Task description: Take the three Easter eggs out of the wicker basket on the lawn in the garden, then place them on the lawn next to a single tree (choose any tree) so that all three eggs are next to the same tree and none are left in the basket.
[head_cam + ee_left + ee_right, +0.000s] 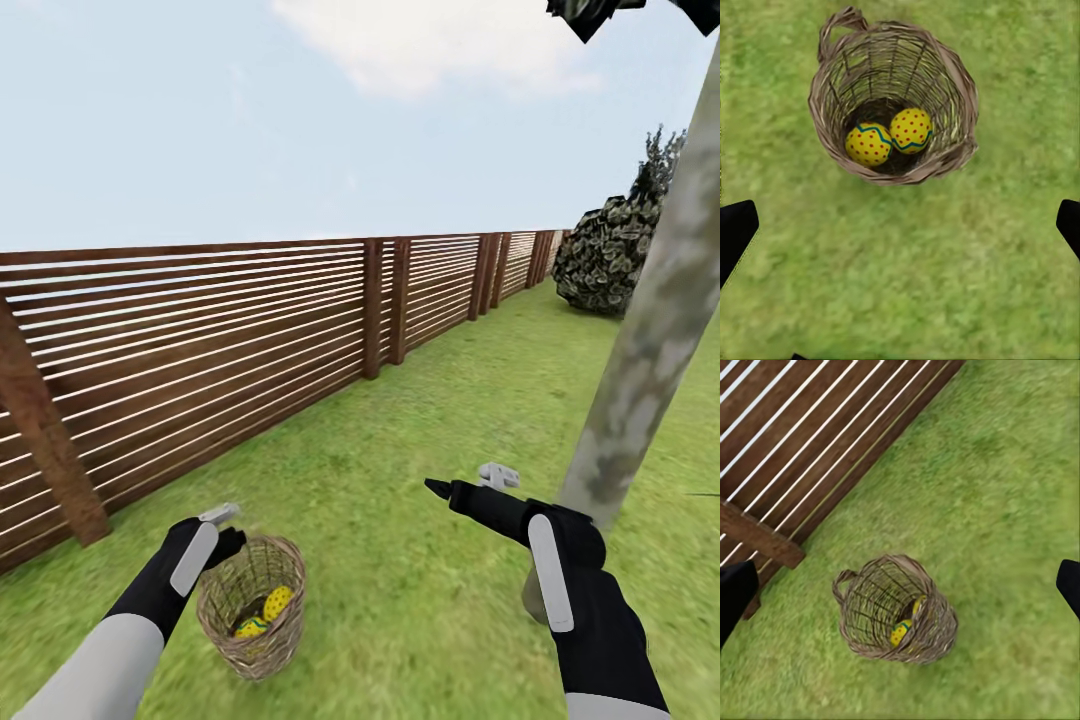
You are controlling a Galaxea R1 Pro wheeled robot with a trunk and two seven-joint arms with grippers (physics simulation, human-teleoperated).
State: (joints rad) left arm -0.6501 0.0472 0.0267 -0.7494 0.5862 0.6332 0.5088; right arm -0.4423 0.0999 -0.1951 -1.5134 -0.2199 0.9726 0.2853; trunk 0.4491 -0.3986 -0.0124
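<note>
basket: round tan wicker basket [252,618] with a small loop handle, upright on the lawn [420,420]
eggs: two yellow Easter eggs [889,136], red-dotted with teal zigzags, touching at its bottom
tree: pale mottled trunk [650,350], nearby

We see our two arms reaching into the head view. Each forearm is a smooth pale grey tube that ends in a black wrist section, matte and slightly bulging. Along the top of each black section runs a long light grey strip with rounded ends. The left gripper [226,523] is small, with a pale grey fitting at its tip above black parts. The right gripper [470,485] ends in a slim black pointed finger [440,489], and a pale grey blocky piece sits just behind it. In both wrist views our fingertips [736,229] show as plain black wedges at the picture edges, without markings, screws or cables that we can make out.
</note>
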